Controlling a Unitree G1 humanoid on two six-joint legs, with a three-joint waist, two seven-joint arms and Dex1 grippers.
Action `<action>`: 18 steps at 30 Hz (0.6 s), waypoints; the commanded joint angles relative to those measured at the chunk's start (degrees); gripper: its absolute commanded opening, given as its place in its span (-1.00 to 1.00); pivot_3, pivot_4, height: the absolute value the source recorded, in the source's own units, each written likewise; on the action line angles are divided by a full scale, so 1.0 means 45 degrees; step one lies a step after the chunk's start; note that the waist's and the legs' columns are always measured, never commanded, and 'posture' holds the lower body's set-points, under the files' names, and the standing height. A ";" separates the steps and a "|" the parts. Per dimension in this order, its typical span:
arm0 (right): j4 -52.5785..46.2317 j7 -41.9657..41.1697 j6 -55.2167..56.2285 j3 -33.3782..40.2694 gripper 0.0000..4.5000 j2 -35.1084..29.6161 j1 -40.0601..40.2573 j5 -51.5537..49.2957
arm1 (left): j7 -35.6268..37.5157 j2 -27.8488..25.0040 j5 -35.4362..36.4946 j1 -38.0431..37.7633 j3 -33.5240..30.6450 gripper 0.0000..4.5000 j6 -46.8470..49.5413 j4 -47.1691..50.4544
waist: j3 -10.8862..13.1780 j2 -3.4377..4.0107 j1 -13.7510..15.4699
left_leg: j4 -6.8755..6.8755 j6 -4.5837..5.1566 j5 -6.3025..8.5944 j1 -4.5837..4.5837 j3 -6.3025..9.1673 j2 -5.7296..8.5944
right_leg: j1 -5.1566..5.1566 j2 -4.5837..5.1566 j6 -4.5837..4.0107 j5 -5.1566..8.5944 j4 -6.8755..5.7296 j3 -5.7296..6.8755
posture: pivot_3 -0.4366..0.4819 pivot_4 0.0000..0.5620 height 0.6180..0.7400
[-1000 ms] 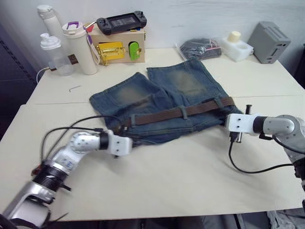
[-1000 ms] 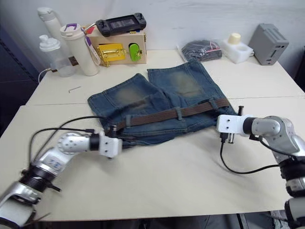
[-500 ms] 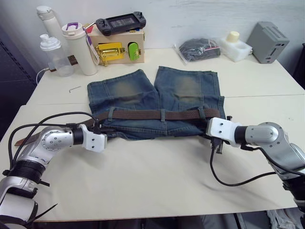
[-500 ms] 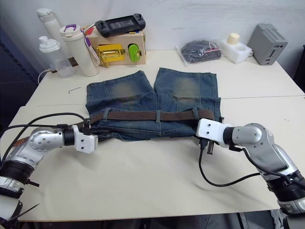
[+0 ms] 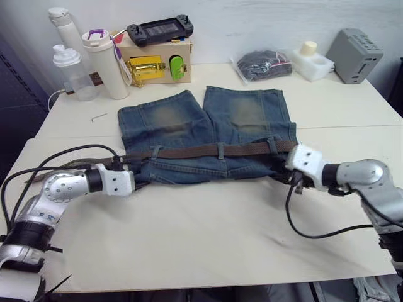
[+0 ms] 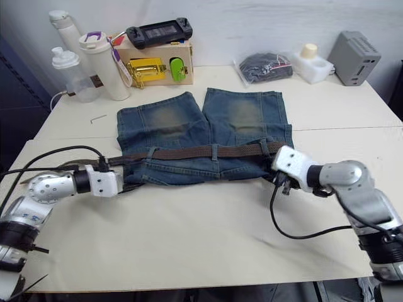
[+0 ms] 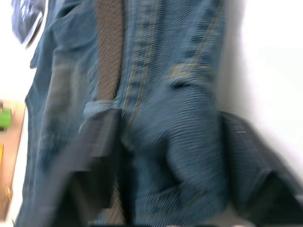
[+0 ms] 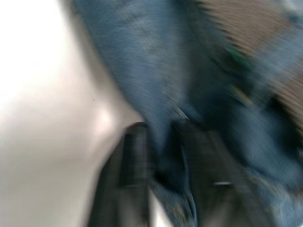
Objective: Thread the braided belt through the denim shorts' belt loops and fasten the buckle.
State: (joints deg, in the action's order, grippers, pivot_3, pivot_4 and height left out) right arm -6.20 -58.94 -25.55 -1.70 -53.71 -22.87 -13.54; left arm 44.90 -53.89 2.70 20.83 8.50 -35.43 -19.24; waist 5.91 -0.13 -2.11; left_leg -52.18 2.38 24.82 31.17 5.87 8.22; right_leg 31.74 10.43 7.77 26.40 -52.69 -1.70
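A: Shorts?

B: denim shorts (image 5: 208,135) flat mid-table, legs toward the far edge, waistband toward the near edge. braided belt (image 5: 214,151) runs straight across the waistband, under several belt loops (image 5: 220,151).

A: L gripper?

B: left gripper (image 7: 165,161) at the waistband's left end. Wrist view: fingers (image 7: 94,156) spread apart w/ a bunched fold of denim between them, belt next to one finger. Grip on the cloth itself, can't tell for sure.

A: R?

B: right gripper (image 8: 163,151) at the waistband's right end, just by the belt's end. Fingers (image 8: 135,156) narrow, pinching the denim edge.

A: Buckle?

B: can't make it out.

A: Other stuff?

B: far-left corner of table (image 5: 208,239): white bottle (image 5: 60,22), clear shaker (image 5: 72,72), white tumbler (image 5: 104,63), wooden latch box (image 5: 154,60) w/ a black handheld console (image 5: 159,29) on top. Far-right: dark bagged item (image 5: 261,63), white block (image 5: 310,60), grey box (image 5: 359,55). Small hex key (image 5: 99,116) near left edge.
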 commanded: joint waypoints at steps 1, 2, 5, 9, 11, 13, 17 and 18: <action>-0.0139 -0.0715 -0.1954 0.1788 0.50 -0.0086 -0.1544 -0.2443 | 0.1085 -0.0227 0.1618 -0.1058 -0.0452 0.66 0.2078 0.2428 | 0.0024 0.0037 -0.0086 | 0.0002 0.0000 0.0000 0.0002 0.0000 0.0000 | -0.0001 0.0001 0.0000 0.0000 0.0017 0.0000 | -0.05 -0.47 -0.56; 0.0136 -0.0781 -0.2546 0.2101 0.69 0.0012 -0.2110 -0.3012 | 0.1221 -0.0306 0.1972 -0.1287 -0.0686 0.66 0.2597 0.3056 | 0.0031 0.0041 -0.0092 | 0.0004 0.0000 0.0000 0.0005 0.0000 0.0000 | -0.0002 0.0000 0.0000 0.0000 0.0032 0.0001 | -0.05 -0.47 -0.56; 0.1902 -0.0066 -0.3690 0.2056 0.99 0.0452 -0.3964 -0.3111 | 0.1395 -0.0279 0.2843 -0.1844 -0.1332 0.66 0.4030 0.4325 | 0.0037 0.0028 -0.0105 | 0.0005 0.0000 0.0000 0.0010 0.0007 -0.0001 | -0.0009 -0.0001 0.0000 0.0000 0.0044 0.0009 | -0.05 -0.47 -0.56; 0.4068 0.0892 -0.4800 0.1128 0.99 0.1099 -0.5415 -0.2266 | 0.1255 0.0012 0.3042 -0.2103 -0.2000 0.66 0.4924 0.4594 | 0.0037 0.0017 -0.0056 | 0.0003 0.0001 -0.0001 0.0004 0.0007 -0.0001 | -0.0025 0.0000 -0.0001 0.0000 0.0061 0.0007 | -0.05 -0.47 -0.56; 0.4870 0.0944 -0.5629 0.0946 0.99 0.1551 -0.5870 -0.2376 | 0.1147 0.0167 0.2827 -0.2198 -0.2228 0.66 0.5046 0.4569 | 0.0037 0.0017 -0.0028 | 0.0006 0.0003 -0.0002 0.0007 0.0011 0.0000 | -0.0023 0.0000 -0.0001 -0.0001 0.0055 0.0006 | -0.05 -0.47 -0.56; 0.5783 0.0932 -0.6308 0.0704 0.99 0.1834 -0.6209 -0.2310 | 0.1085 0.0329 0.2750 -0.2340 -0.2390 0.66 0.5205 0.4760 | 0.0043 0.0027 -0.0038 | 0.0017 0.0003 -0.0002 0.0010 0.0004 0.0001 | -0.0019 0.0002 -0.0002 -0.0001 0.0058 0.0001 | -0.05 -0.47 -0.56; 0.6519 0.0552 -0.6604 0.0170 0.99 0.1942 -0.6379 -0.2068 | 0.1138 0.0527 0.2651 -0.2597 -0.2631 0.66 0.5421 0.5074 | 0.0044 0.0028 -0.0013 | 0.0018 0.0003 -0.0002 0.0013 0.0004 0.0005 | -0.0014 0.0003 -0.0003 -0.0001 0.0057 0.0002 | -0.05 -0.47 -0.56; 0.6600 0.0434 -0.6557 0.0076 0.99 0.1996 -0.6395 -0.2039 | 0.1107 0.0582 0.2655 -0.2641 -0.2698 0.66 0.5482 0.5085 | 0.0044 0.0028 -0.0016 | 0.0018 0.0003 -0.0002 0.0012 0.0005 0.0005 | -0.0015 0.0003 -0.0002 -0.0001 0.0057 0.0002 | -0.05 -0.47 -0.56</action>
State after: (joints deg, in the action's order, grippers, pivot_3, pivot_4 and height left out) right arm 23.56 -55.73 -55.19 -1.67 -44.16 -50.38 -22.78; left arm 50.20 -51.64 14.75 9.10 -1.53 -10.96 1.80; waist 6.11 0.00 -2.18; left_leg -52.10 2.39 24.81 31.23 5.89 8.24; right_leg 31.67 10.45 7.76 26.39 -52.43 -1.68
